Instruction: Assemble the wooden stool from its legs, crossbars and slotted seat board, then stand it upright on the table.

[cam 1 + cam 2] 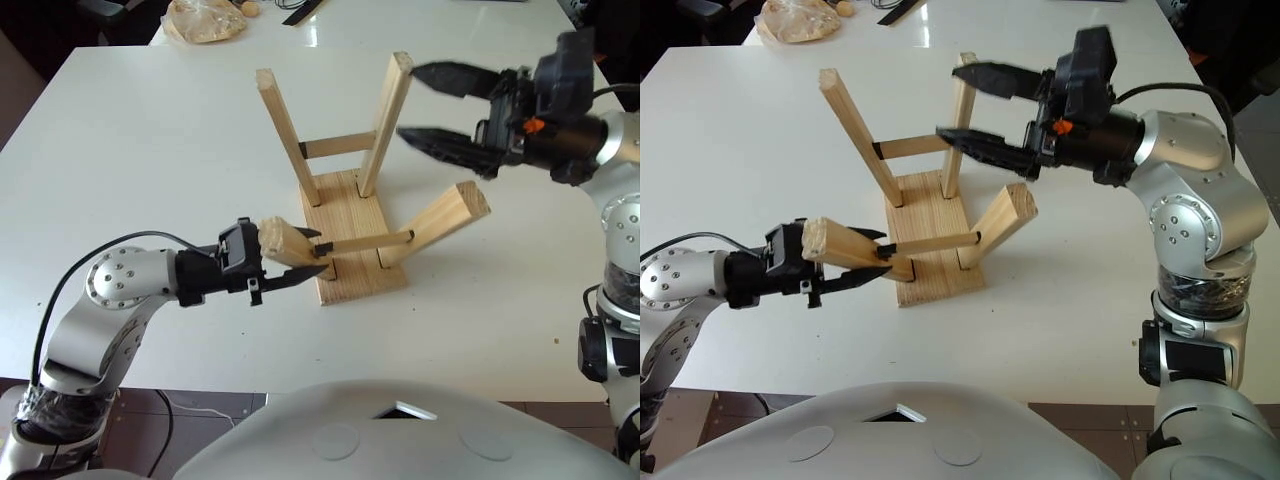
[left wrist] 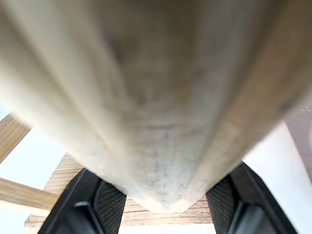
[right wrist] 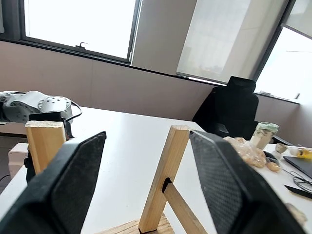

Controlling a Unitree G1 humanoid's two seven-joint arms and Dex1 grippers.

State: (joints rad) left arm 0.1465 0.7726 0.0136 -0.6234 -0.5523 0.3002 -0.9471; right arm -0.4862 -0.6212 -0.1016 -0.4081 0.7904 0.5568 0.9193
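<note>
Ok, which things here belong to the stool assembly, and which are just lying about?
Job: flat slotted wooden seat board; far pair of pale wooden legs with crossbar; near right wooden leg with crossbar; near left wooden leg, gripped by left hand; open right hand.
Lying about: crumpled translucent bag; black flat object.

A wide bright window [image 3: 78, 24] sits high in the plain beige wall [image 3: 122, 92]. A black office chair [image 3: 234, 109] stands by a pale roller blind [image 3: 219, 39].
</note>
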